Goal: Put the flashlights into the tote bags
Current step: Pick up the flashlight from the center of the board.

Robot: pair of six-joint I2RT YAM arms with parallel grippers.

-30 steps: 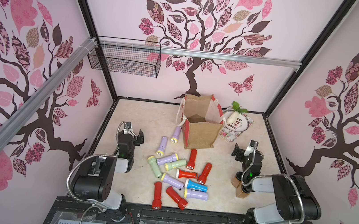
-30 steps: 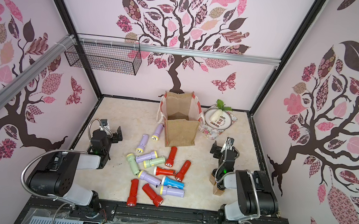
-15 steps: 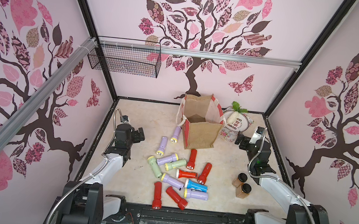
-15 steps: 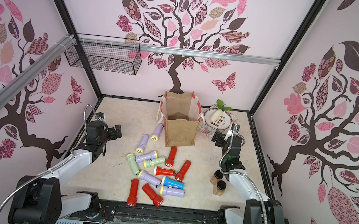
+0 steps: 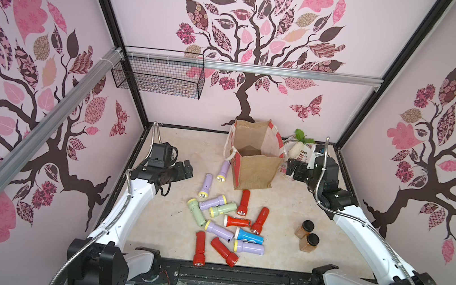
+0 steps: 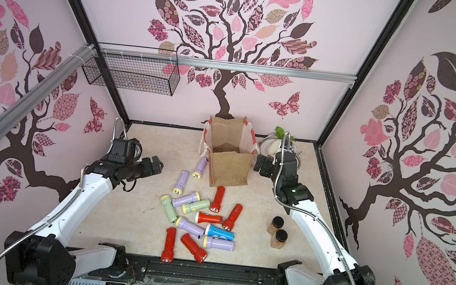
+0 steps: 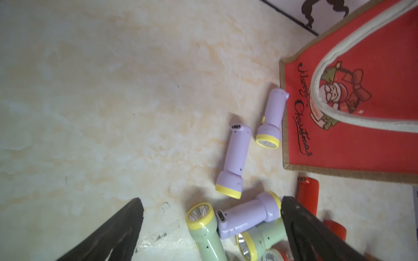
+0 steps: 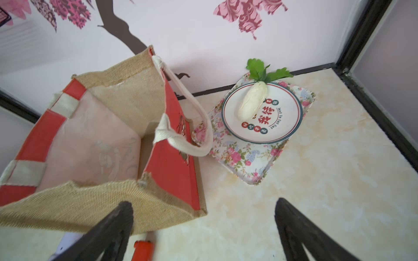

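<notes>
Basically nothing done yet: every flashlight [image 5: 249, 236] I can see lies on the counter [image 5: 162, 230], and the bag [image 5: 252, 173] looks empty. Left gripper [image 5: 185, 169] and right gripper [image 5: 291, 168] are both wide, holding nothing.

Left wrist view: tote bag [image 7: 362, 146] runs off the frame edge; 2 red flashlights [image 7: 307, 192] half hidden behind a black finger [image 7: 316, 237]. Right wrist view: 1 red flashlight [image 8: 143, 250] cut by the frame edge. In both top views, plate [image 5: 303, 155] at the table's far right corner sits partly behind the right arm [image 5: 324, 176].
</notes>
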